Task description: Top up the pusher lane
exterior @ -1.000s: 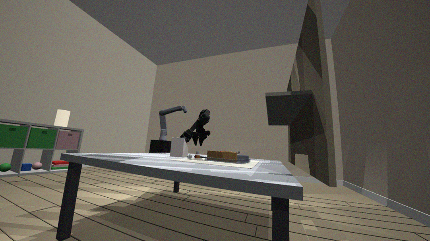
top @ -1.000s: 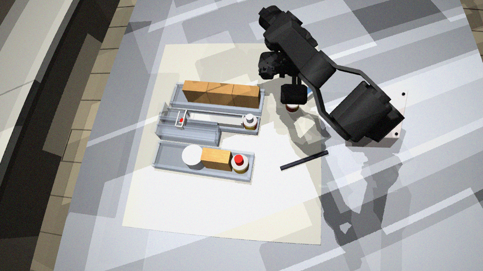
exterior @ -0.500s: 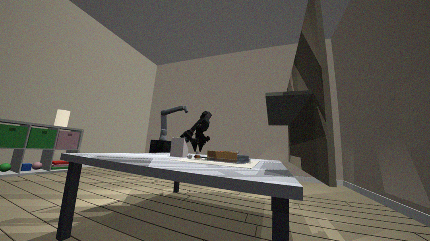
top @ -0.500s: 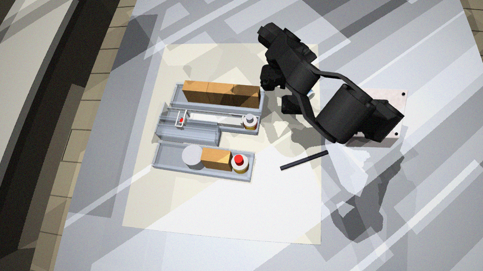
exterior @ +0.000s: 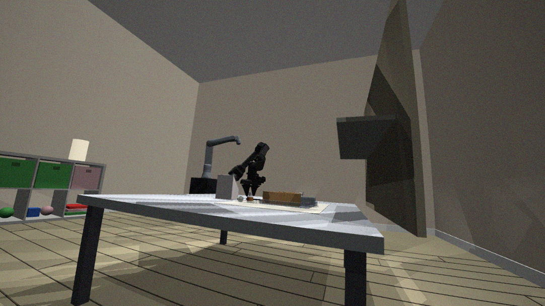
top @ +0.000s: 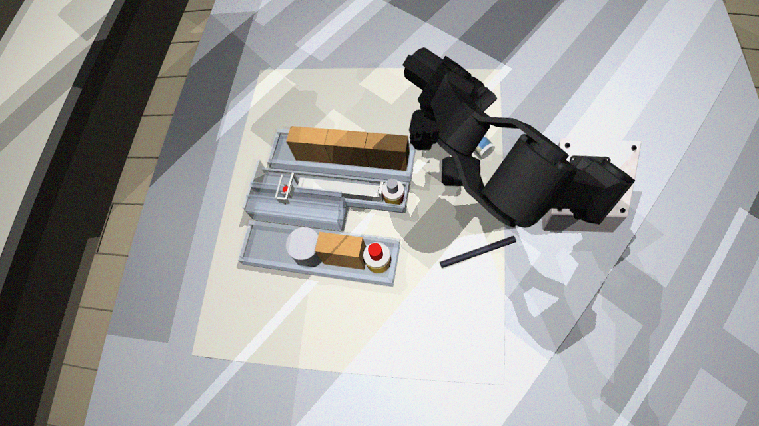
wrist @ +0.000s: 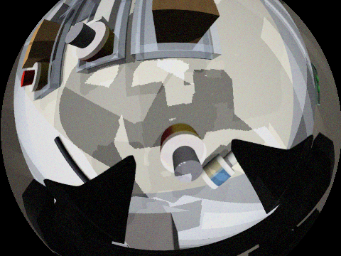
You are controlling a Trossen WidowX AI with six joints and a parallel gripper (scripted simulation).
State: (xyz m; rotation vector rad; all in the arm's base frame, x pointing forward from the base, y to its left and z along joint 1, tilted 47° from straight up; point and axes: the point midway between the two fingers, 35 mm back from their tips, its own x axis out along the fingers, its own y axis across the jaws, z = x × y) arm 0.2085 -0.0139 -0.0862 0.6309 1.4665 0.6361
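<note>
from the top, the black parallel-jaw claw [top: 433,155] hangs beneath the folded black arm [top: 523,177], just off the front ends of three grey lanes. ahead of it, in the middle sprung lane [top: 332,186], a grey-lidded jar with a dark-red band [top: 392,191] stands at the near end. beyond, the far lane holds a row of tan cardboard boxes [top: 347,146]. the third lane, to the side, carries a red-lidded jar [top: 376,256], one tan box [top: 338,248] and a pale grey cylinder [top: 302,246]. a blue-banded small jar [top: 483,148] peeks out under the arm; a thin dark rod [top: 477,251] lies on the cream mat [top: 348,327].

in the exterior view the claw [exterior: 249,185] points down just above the table [exterior: 273,224].

through the wrist camera the fingers are spread wide with nothing gripped. the loose grey-lidded jar with white and dark-red body [wrist: 182,151] stands upright between them, untouched; the blue-banded jar [wrist: 219,173] lies just beside it.
</note>
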